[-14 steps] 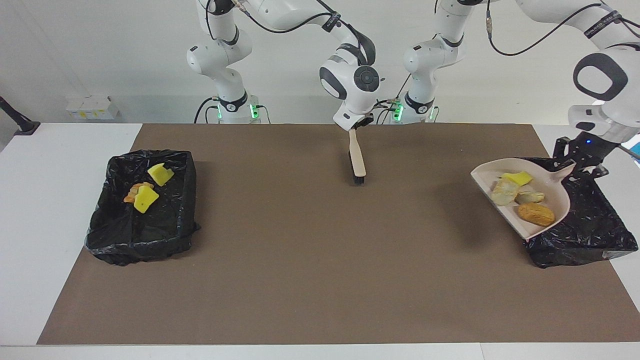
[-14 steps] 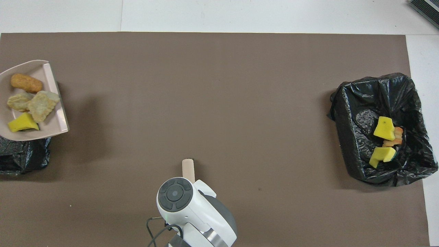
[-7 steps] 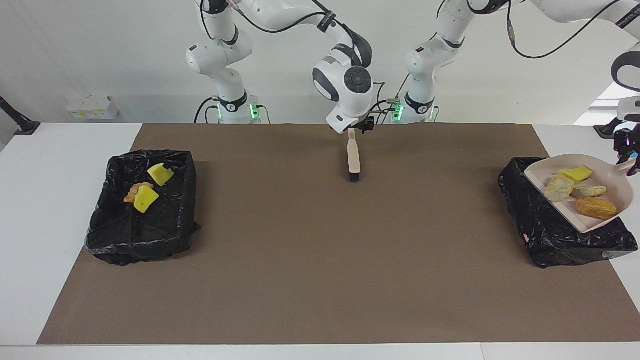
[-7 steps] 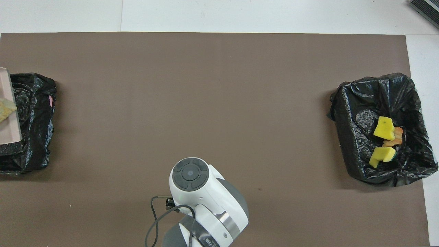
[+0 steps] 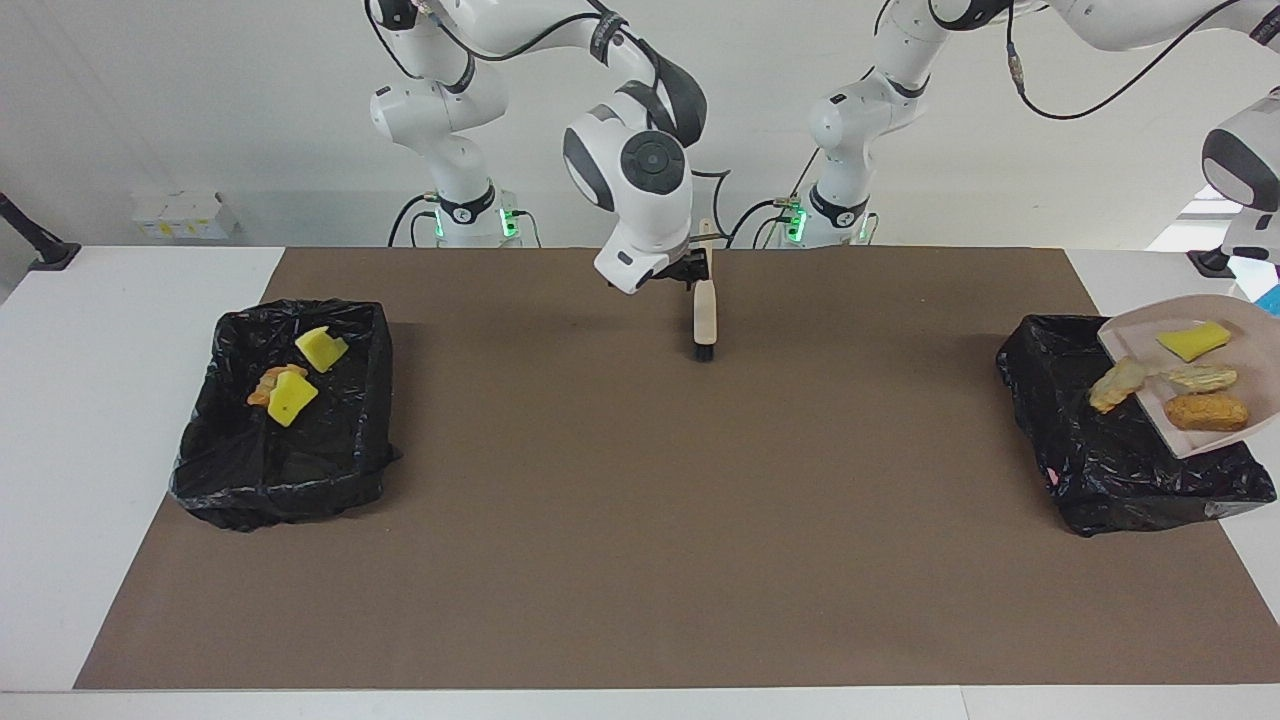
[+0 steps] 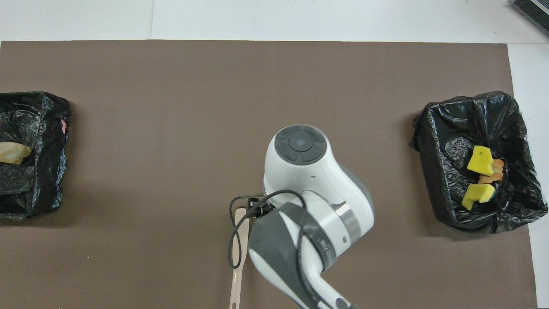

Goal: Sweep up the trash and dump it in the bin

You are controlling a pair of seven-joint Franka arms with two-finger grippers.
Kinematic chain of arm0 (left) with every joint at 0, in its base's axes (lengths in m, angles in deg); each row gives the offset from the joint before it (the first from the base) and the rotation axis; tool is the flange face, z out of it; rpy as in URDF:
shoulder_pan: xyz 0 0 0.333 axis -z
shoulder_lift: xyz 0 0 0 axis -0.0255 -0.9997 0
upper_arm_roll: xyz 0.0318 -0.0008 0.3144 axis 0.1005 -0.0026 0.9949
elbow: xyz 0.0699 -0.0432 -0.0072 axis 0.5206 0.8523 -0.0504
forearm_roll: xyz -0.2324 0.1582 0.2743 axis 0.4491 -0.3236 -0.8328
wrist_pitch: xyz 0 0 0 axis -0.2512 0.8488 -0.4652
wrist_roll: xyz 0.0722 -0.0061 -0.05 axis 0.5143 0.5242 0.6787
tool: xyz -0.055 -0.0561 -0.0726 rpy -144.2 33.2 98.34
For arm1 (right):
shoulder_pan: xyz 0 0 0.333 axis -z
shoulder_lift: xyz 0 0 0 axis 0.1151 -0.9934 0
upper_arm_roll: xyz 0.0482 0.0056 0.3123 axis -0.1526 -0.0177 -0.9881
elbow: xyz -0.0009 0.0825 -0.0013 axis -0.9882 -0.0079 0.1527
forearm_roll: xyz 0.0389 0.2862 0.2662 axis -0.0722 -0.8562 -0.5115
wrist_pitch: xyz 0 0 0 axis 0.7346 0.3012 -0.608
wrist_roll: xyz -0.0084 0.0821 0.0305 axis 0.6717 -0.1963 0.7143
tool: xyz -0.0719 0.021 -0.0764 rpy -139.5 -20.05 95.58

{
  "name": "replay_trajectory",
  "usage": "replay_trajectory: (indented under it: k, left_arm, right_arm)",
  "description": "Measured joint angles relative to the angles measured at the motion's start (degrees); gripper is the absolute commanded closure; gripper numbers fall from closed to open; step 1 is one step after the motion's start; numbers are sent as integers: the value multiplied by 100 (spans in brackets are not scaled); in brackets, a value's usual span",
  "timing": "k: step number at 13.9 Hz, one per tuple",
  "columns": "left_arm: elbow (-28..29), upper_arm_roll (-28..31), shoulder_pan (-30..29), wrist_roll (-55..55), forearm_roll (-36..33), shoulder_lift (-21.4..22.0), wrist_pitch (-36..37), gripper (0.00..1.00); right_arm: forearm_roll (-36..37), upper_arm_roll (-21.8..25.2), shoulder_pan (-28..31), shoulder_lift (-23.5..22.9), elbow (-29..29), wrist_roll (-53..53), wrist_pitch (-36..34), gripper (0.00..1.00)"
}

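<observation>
Beige dustpan (image 5: 1140,335), tilted lip-down over the black bin (image 5: 1100,470) and clamped by the out-of-frame left gripper, carries trash (image 5: 1205,411). The brush (image 5: 705,310) lies lengthwise toward the robots, bristles away. The right gripper (image 5: 690,272) is beside it, grip untellable.

One camera is looking at me from high across the table, facing my two bases, taking in the whole brown mat (image 5: 640,500) from some way off. The other is hanging above my end, looking forward and steeply down, sitting closer. Both are sharing the mat, the bin (image 5: 285,420) (image 6: 476,161) and my brush (image 5: 706,310) (image 6: 238,257), turned half around
</observation>
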Motion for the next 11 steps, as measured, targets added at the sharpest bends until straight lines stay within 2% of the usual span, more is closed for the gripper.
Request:
replay_trajectory:
  k: [3, 6, 9, 11]
  left_arm:
    - [30, -4, 179, 273, -919, 18, 67, 100]
    - [32, 0, 198, 467, -1633, 86, 85, 100]
    - [32, -19, 222, 482, -1780, 269, 111, 100]
    - [37, -63, 404, 506, -1550, 375, 339, 100]
  right_arm:
    - [603, 19, 581, 137, -309, 775, -355, 0]
    - [1241, 25, 841, 173, -640, 1217, -553, 0]
    - [1607, 40, 1299, 217, -762, 2056, -527, 0]
    - [1743, 55, 1642, 231, -868, 2495, -476, 0]
